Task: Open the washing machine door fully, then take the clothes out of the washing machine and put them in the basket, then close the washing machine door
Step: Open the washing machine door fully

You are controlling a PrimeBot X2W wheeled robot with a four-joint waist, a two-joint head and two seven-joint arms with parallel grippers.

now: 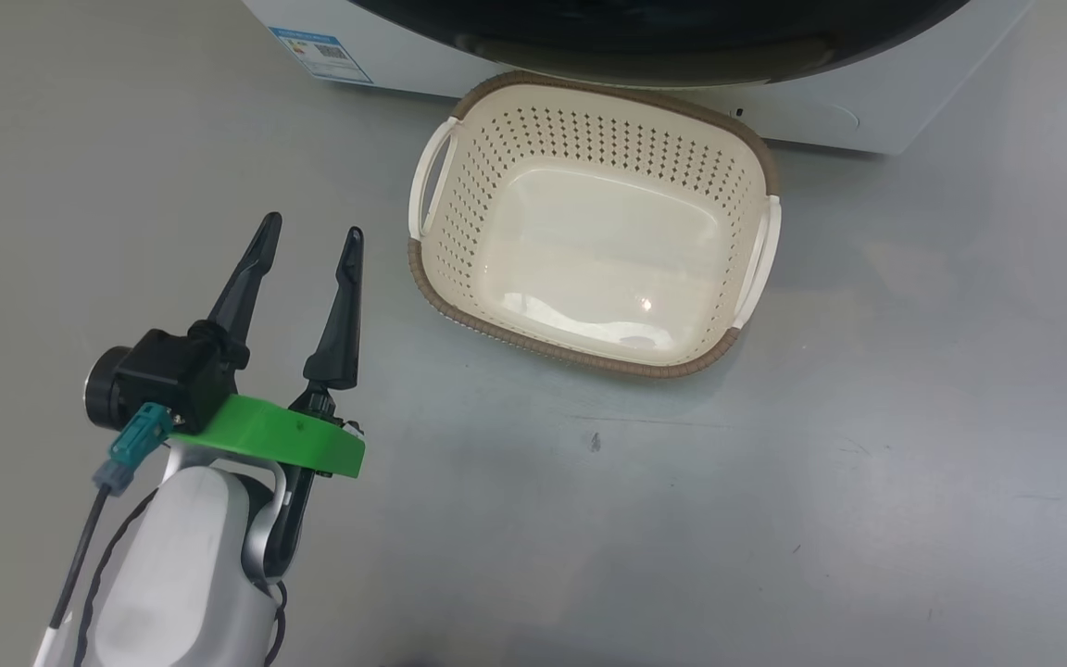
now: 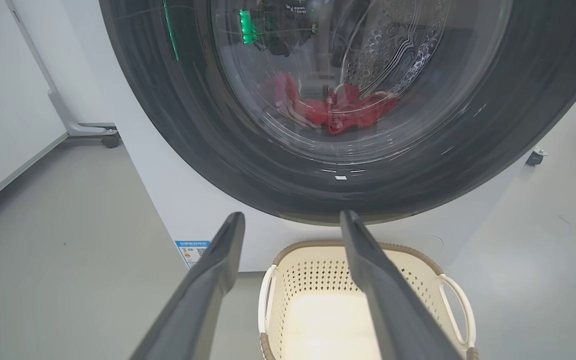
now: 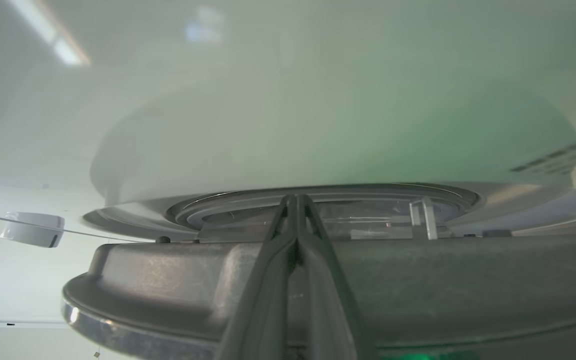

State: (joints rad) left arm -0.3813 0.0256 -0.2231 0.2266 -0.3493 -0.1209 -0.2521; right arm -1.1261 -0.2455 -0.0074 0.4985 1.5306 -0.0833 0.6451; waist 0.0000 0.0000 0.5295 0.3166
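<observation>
Left claw [image 1: 313, 225] agape beside basket [image 1: 478, 204]

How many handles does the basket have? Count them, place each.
2. The left handle sits on the basket's left end, the right handle on its right end; none seems hidden.

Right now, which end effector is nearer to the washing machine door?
Right. The right end effector, shut, sits at the edge of the washing machine door; the left end effector, open, hangs back low beside the basket.
</observation>
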